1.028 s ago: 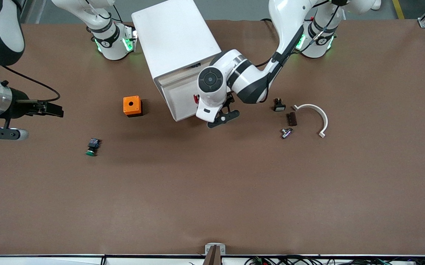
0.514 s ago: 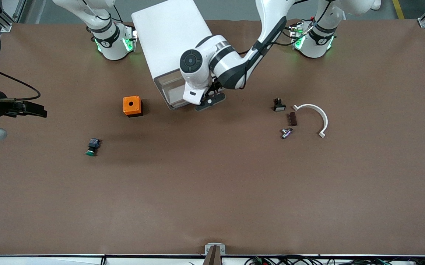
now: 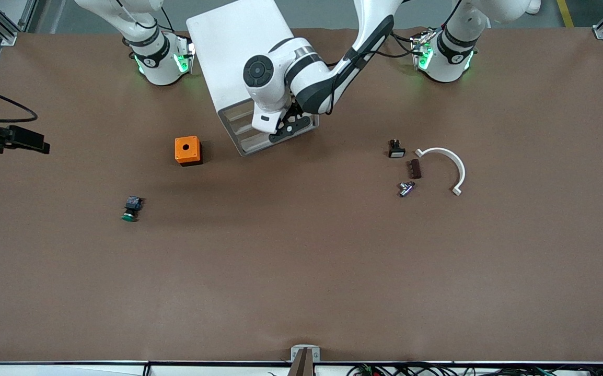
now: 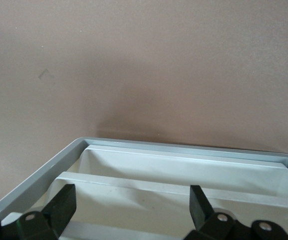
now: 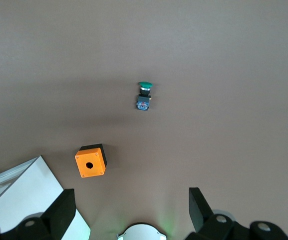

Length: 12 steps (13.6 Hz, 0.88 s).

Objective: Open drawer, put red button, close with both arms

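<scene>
Front view w/ both wrist views. White cabinet at 12 o'clock on table. Left gripper at drawer front, on the cabinet's 6 o'clock face, fingers spread wide, holding nothing. Right gripper aloft at table's 9 o'clock edge, fingers wide, empty. Red button: not visible in any view. Orange box at approx. 9 o'clock of drawer front; green-cap button at box's 7 o'clock.

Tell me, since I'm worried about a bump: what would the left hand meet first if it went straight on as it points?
Probably the drawer unit: the open left hand sits right at its grey-framed front, though exact depth is unclear.
</scene>
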Each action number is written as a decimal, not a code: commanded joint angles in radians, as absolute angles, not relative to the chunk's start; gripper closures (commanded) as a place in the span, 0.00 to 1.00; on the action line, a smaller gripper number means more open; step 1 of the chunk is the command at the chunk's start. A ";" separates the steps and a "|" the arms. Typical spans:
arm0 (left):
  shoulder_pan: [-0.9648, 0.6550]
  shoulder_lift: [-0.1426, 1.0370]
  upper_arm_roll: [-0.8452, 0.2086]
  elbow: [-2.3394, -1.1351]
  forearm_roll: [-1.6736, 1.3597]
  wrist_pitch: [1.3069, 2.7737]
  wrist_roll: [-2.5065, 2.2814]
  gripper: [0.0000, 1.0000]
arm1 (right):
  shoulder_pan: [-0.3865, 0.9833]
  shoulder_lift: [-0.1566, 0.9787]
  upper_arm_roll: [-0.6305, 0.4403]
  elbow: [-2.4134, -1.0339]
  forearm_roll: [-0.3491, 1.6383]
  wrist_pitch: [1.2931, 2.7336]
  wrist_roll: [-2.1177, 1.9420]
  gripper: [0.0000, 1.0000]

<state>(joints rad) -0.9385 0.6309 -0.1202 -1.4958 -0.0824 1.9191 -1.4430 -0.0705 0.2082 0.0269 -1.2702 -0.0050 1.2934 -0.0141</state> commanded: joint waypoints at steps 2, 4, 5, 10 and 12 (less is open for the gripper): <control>-0.901 0.606 -0.124 -1.506 -0.061 1.911 -1.447 0.00 | -0.104 0.201 0.041 -1.238 -0.002 1.272 -0.029 0.00; -0.824 0.588 -0.123 -1.502 -0.022 1.911 -1.404 0.00 | -0.104 0.189 0.043 -1.239 0.003 1.269 -0.029 0.00; -0.792 0.580 -0.123 -1.499 0.012 1.911 -1.401 0.00 | -0.101 0.178 0.049 -1.241 0.003 1.266 -0.029 0.00; -0.620 0.490 -0.123 -1.474 0.175 1.911 -1.399 0.00 | -0.081 0.147 0.041 -1.247 -0.012 1.267 -0.032 0.00; -0.534 0.405 -0.124 -1.477 0.175 1.876 -1.393 0.00 | -0.097 0.143 0.041 -1.249 -0.014 1.272 -0.034 0.00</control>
